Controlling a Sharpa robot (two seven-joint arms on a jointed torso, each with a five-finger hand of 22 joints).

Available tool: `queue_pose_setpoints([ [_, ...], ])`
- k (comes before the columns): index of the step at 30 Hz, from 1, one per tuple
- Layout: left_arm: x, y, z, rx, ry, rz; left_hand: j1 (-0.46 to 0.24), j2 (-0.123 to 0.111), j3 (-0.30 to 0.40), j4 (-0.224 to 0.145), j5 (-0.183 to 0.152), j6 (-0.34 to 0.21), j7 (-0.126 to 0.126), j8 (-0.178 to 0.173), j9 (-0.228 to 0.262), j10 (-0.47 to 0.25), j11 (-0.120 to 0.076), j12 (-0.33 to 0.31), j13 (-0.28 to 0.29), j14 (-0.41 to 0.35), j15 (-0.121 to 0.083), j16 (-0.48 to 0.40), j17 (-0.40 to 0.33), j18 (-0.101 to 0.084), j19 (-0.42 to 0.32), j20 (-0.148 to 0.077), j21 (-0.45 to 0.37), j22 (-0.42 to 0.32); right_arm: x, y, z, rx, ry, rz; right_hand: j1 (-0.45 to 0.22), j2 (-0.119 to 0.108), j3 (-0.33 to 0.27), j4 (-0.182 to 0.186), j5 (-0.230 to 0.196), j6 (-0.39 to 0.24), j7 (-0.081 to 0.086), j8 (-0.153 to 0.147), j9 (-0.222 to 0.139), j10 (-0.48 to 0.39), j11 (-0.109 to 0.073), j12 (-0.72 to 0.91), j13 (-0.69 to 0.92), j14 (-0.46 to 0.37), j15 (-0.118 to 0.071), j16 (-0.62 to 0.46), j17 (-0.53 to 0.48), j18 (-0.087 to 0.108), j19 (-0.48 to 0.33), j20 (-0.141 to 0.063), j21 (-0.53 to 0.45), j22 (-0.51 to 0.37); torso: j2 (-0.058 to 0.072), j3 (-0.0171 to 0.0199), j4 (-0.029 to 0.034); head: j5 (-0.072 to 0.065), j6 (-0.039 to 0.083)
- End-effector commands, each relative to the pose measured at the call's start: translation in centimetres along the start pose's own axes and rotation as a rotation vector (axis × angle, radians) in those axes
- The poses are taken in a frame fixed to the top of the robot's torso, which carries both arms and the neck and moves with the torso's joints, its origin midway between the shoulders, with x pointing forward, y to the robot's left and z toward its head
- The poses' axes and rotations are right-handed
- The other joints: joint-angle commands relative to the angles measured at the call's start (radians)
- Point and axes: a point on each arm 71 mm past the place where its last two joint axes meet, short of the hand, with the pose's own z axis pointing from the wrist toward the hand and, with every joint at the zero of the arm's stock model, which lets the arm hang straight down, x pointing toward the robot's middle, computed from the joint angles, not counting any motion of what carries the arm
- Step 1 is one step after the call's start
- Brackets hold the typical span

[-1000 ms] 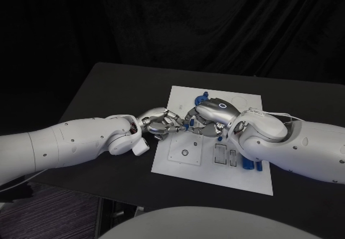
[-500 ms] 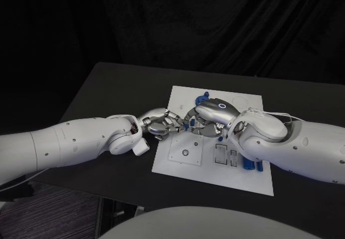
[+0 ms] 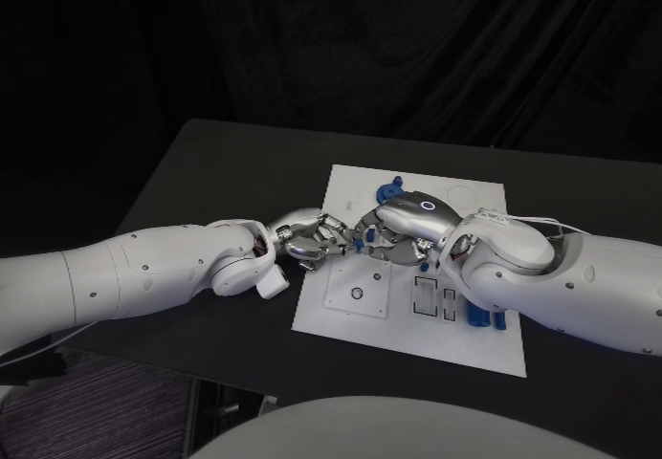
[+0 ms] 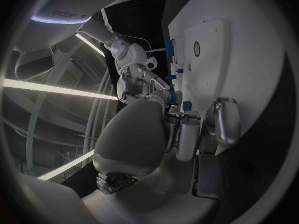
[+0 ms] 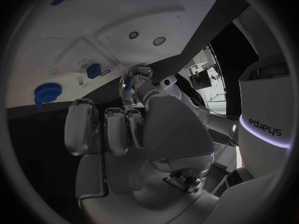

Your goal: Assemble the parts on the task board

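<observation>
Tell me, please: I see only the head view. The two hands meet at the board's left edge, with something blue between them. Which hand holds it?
Observer: In the right wrist view, the left hand pinches a small blue part at its fingertips.
Operator: Does the right hand hold it too?
Observer: I cannot tell. In its own wrist view, the right hand has fingers that hang side by side.
Operator: Are other parts close by?
Observer: Yes. A second part, also blue, sits on the board, apart from both hands.
</observation>
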Motion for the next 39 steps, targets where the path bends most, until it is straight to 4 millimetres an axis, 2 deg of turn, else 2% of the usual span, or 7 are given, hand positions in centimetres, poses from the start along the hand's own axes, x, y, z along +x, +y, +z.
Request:
queue_pose_setpoints([
  [1,-0.1,-0.2,0.1,0.008,-0.02,-0.003,-0.01,-0.001,0.009,0.001,-0.005,0.054,-0.042,-0.003,0.001,0.136,-0.034,-0.004,0.216,0.104,-0.005,0.003,0.263,0.007,-0.004,-0.005,0.001,0.175,0.0,0.1,-0.4,-0.016,0.004,0.001,-0.013,-0.014,0.002,0.01,-0.011,-0.026,-0.002,-0.018,-0.013,-0.007,-0.004,-0.007,0.128,0.048,0.001,-0.005,0.061,0.006,-0.001,0.005,-0.007,0.183,0.0,0.0001,-0.0006,0.003,0.0],
  [8,-0.7,0.0,-0.6,-0.012,-0.078,0.015,-0.018,-0.003,0.016,0.002,-0.01,0.061,-0.042,-0.007,0.0,0.136,-0.033,-0.004,0.216,0.104,-0.005,0.003,0.263,0.005,0.0,-0.005,0.006,0.176,-1.2,-0.9,-2.5,0.0,-0.078,0.0,-0.027,-0.031,-0.008,0.032,-0.066,-0.112,-0.008,-0.071,-0.058,-0.017,-0.009,-0.017,0.117,0.046,-0.002,-0.009,0.055,0.008,-0.005,0.001,-0.016,0.181,0.0,0.0001,0.0,0.001,0.0],
  [20,-2.9,-0.9,-1.3,-0.068,-0.127,0.082,-0.02,-0.014,0.042,-0.011,-0.037,0.073,-0.043,-0.029,-0.007,0.136,-0.033,-0.004,0.216,0.104,-0.006,0.003,0.263,0.005,0.004,-0.007,0.009,0.177,-4.5,-4.1,-5.7,0.095,-0.175,-0.052,-0.031,-0.03,-0.015,0.048,-0.073,-0.131,-0.009,-0.079,-0.074,-0.01,-0.01,-0.011,0.123,0.051,-0.004,0.001,0.069,0.004,0.003,-0.001,0.003,0.187,0.0,0.0018,0.0,-0.054,0.0],
  [25,-4.6,-2.5,-0.7,-0.148,-0.086,0.241,-0.028,-0.015,0.074,-0.024,-0.115,0.091,-0.041,-0.067,-0.019,0.136,-0.032,-0.004,0.216,0.104,-0.005,0.003,0.263,0.005,0.004,-0.006,0.009,0.176,-5.1,-5.3,-6.4,0.13,-0.191,-0.069,-0.039,-0.025,-0.018,0.062,-0.075,-0.122,-0.007,-0.073,-0.078,-0.005,-0.009,-0.006,0.128,0.053,-0.004,0.004,0.073,0.002,0.008,-0.001,0.012,0.189,-0.006,0.0111,-0.002,-0.074,0.0],
  [29,-5.7,-3.2,-0.5,-0.224,-0.069,0.357,-0.032,-0.016,0.079,-0.026,-0.126,0.099,-0.042,-0.073,-0.02,0.136,-0.032,-0.004,0.216,0.104,-0.005,0.003,0.263,0.003,0.012,-0.006,0.016,0.179,-5.2,-5.9,-6.4,0.145,-0.198,-0.078,-0.042,-0.023,-0.021,0.07,-0.075,-0.112,-0.006,-0.067,-0.08,0.0,-0.009,-0.002,0.132,0.055,-0.004,0.008,0.078,0.0,0.011,-0.001,0.02,0.192,-0.013,0.0167,-0.0057,-0.08,0.0],
  [32,-6.4,-3.8,-0.2,-0.28,-0.062,0.456,-0.033,-0.019,0.086,-0.032,-0.134,0.107,-0.044,-0.078,-0.021,0.136,-0.034,-0.004,0.216,0.104,-0.007,0.003,0.263,0.001,0.02,-0.007,0.023,0.181,-5.3,-6.3,-6.3,0.153,-0.201,-0.084,-0.041,-0.022,-0.021,0.073,-0.073,-0.107,-0.006,-0.064,-0.081,0.004,-0.009,0.002,0.136,0.056,-0.004,0.01,0.081,-0.001,0.013,-0.001,0.024,0.193,-0.034,0.0314,-0.0188,-0.075,0.0],
  [39,-6.7,-4.9,0.6,-0.399,-0.03,0.561,-0.036,-0.023,0.104,-0.041,-0.147,0.112,-0.045,-0.09,-0.023,0.135,-0.036,-0.005,0.215,0.104,-0.009,0.003,0.263,0.003,0.018,-0.009,0.02,0.179,-5.2,-7.2,-6.0,0.171,-0.198,-0.097,-0.037,-0.02,-0.02,0.075,-0.066,-0.1,-0.006,-0.06,-0.084,0.006,-0.009,0.003,0.137,0.057,-0.004,0.01,0.081,-0.001,0.014,-0.001,0.025,0.193,-0.052,0.0416,-0.0277,-0.075,0.0],
])
